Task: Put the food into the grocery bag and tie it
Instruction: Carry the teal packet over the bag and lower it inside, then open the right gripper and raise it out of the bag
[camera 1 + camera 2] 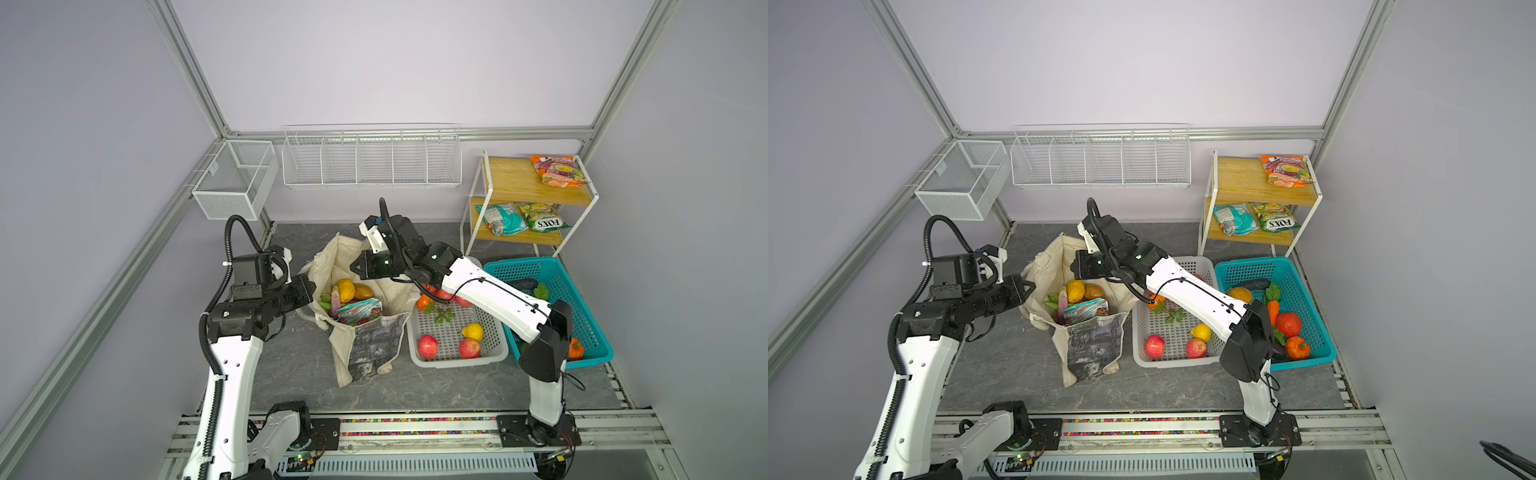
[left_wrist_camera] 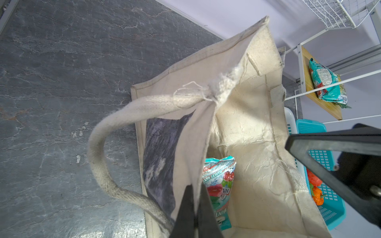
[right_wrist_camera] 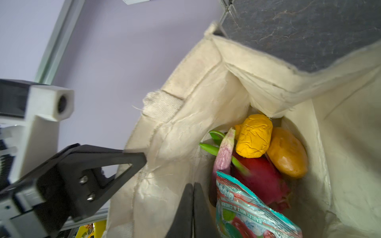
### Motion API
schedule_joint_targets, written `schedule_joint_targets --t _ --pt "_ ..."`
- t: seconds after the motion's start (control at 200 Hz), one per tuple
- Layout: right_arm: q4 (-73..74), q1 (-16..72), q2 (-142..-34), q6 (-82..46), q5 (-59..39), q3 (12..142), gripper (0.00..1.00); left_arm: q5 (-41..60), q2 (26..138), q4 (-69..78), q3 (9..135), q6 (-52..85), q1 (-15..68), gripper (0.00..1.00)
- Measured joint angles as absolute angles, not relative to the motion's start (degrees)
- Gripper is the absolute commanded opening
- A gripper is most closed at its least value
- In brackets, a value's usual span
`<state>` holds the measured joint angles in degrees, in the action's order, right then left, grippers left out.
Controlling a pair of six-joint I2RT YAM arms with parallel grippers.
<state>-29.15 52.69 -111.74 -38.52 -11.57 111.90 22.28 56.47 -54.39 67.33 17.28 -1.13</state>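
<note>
Cream bag point(image 1: 374, 345) is stood open on table point(image 1: 291, 374), food point(image 1: 347, 291) seen inside it. Bag rim is clamped by left gripper point(image 2: 195, 191); right gripper point(image 3: 193, 187) is pressed together, cloth pinch not discernible.

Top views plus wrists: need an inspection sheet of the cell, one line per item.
Surface: grey stone-look tabletop; nothing spilled seen.
Job's things: grocery bag standing, mouth open, handles untied; yellow piece, orange-brown piece, dragon fruit, purple piece and teal snack packet inside.
Clutter: white basket with apples and a lemon; teal basket with vegetables; shelf with three snack packets.
Grippers: left gripper fingers shut on the bag's rim; right gripper fingers shut, over the bag's open mouth.
Cables: black conduit loops above both wrists; no snag seen.
Surroundings: lilac walls, aluminium frame, wire racks on the back wall.
</note>
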Motion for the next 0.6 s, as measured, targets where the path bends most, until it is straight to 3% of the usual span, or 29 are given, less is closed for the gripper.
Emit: schedule_joint_targets --t 0.155,0.4,0.6 --pt "-29.19 52.18 -111.96 -38.41 -11.05 109.08 0.16 22.09 56.47 -54.39 67.35 17.28 -1.13 0.0" --pt "-30.37 50.61 -110.39 -35.48 -5.13 104.92 0.56 21.85 56.49 -54.33 67.35 17.26 -1.13 0.0" --pt "-33.21 48.75 -103.66 -33.28 2.5 99.44 0.73 21.85 56.8 -54.06 67.35 17.28 -1.13 0.0"
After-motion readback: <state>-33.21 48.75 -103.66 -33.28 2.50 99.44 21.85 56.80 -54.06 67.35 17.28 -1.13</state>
